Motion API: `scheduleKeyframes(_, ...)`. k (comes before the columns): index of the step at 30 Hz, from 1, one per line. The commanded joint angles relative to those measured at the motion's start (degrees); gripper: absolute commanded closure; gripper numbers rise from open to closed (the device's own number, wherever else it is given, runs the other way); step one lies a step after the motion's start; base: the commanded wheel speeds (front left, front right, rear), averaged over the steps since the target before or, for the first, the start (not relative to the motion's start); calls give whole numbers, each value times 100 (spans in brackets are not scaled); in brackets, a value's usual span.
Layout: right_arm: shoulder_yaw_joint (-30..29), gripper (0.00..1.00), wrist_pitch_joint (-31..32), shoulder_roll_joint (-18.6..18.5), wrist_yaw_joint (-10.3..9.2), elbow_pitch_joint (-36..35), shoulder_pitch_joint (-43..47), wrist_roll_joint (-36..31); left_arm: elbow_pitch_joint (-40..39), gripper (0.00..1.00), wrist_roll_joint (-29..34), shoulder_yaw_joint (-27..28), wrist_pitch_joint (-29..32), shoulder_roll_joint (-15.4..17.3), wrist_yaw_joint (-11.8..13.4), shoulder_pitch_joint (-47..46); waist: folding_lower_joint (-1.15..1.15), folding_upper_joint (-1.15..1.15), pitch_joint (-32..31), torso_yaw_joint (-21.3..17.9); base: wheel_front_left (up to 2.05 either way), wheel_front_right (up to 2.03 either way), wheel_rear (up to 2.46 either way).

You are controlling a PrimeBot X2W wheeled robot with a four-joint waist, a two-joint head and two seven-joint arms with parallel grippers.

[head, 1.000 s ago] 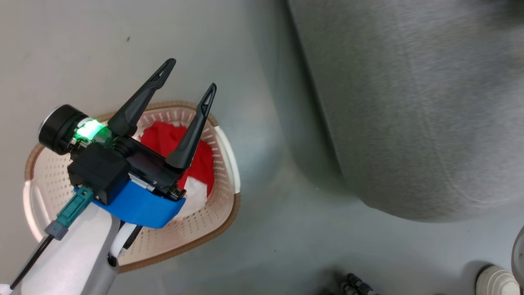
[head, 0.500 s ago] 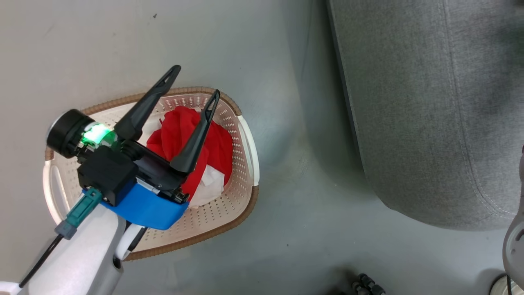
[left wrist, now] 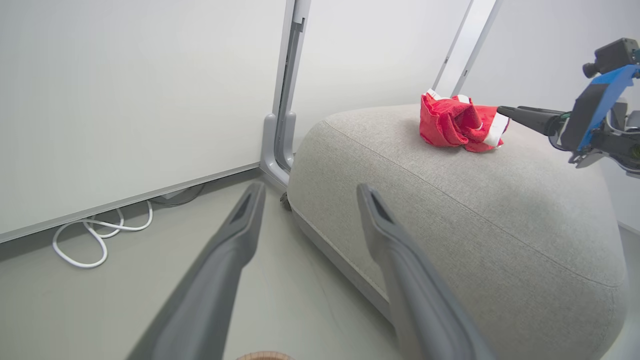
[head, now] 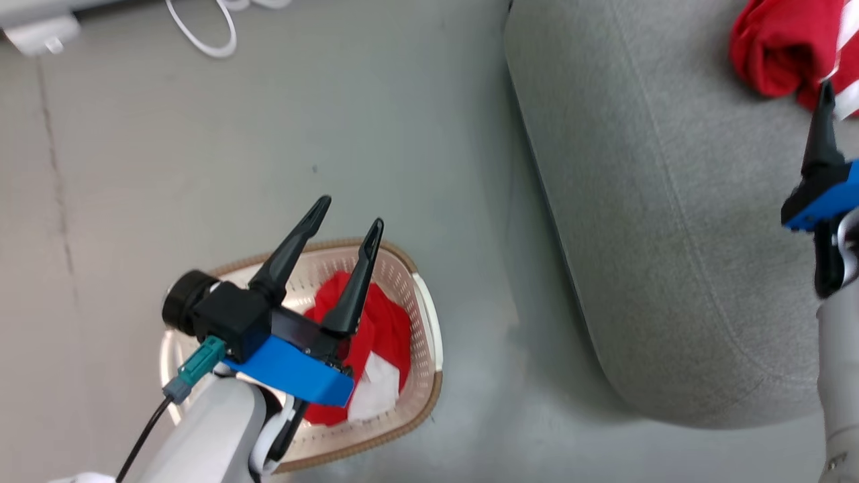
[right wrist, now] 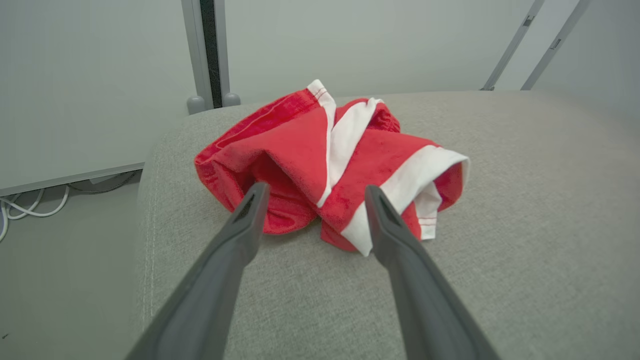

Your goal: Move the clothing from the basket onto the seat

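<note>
Right wrist view, clothing [right wrist: 295, 150] lying crosswise

We list the following.

- **Floor** [head: 402, 134]: smooth and grey. A thin dark seam [head: 57, 168] runs up its left side in the head view.
- **White cable** [head: 216, 54]: it lies on the floor in loose loops at the foot of the wall.
- **Small white box** [head: 37, 33]: it sits at the head view's top left corner, near the cable. We cannot tell whether the two join.
- **Wall panel** [left wrist: 125, 100]: pale and plain, it stands along the floor's far edge.
- **Grey upright post** [left wrist: 285, 100]: it is set between wall panels, with its rounded foot on the floor.
- **Two slim grey struts** [right wrist: 520, 35]: they slant across the wall at the right wrist view's upper right.
</note>
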Motion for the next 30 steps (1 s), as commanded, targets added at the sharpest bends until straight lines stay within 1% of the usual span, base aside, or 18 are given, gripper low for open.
scheduleKeyframes(1, 68, 0, -26, 42, 1, -196, 328, 43, 45, 0, -24, 137, -24, -107, -31, 214, 1, 0, -927, 241, 0, 0, 0)
scheduleKeyframes(6, 416, 0, -32, 306, 1, -1005, 1402, -1, 235, 0, 5, 612, -26, -366, -34, 845, 1, 0, -1720, 363, 0, 0, 0)
scheduleKeyframes(9, 671, 0, -32, 514, 2, -1574, 2056, -88, 328, 0, 73, 860, -26, -440, -36, 1117, 1, 0, -2011, 445, 0, 0, 0)
scheduleKeyframes(10, 835, 0, -31, 626, 2, -1949, 2475, -85, 395, 0, 108, 1027, -26, -469, -37, 1274, 1, 0, -2152, 514, 0, 0, 0)
scheduleKeyframes(16, 1275, 0, -32, 814, 2, -3039, 3568, 206, 635, 0, 210, 1544, -22, -565, -37, 1548, 1, 0, -2420, 817, 0, 0, 0)
scheduleKeyframes(19, 1630, 0, -32, 814, 1, -3418, 4054, 587, 761, 0, 256, 1754, -22, -623, -38, 1639, 1, 0, -2536, 993, 0, 0, 0)
scheduleKeyframes(25, 2130, 0, 83, 813, 2, -3879, 4630, 840, 963, 0, 341, 2089, -22, -689, -39, 1768, 1, 0, -2686, 1255, 0, 0, 0)
scheduleKeyframes(30, 2275, 0, 251, 811, 2, -4155, 4903, 977, 1078, 0, 437, 2308, -22, -737, -28, 1890, 1, 0, -2751, 1430, 0, 0, 0)
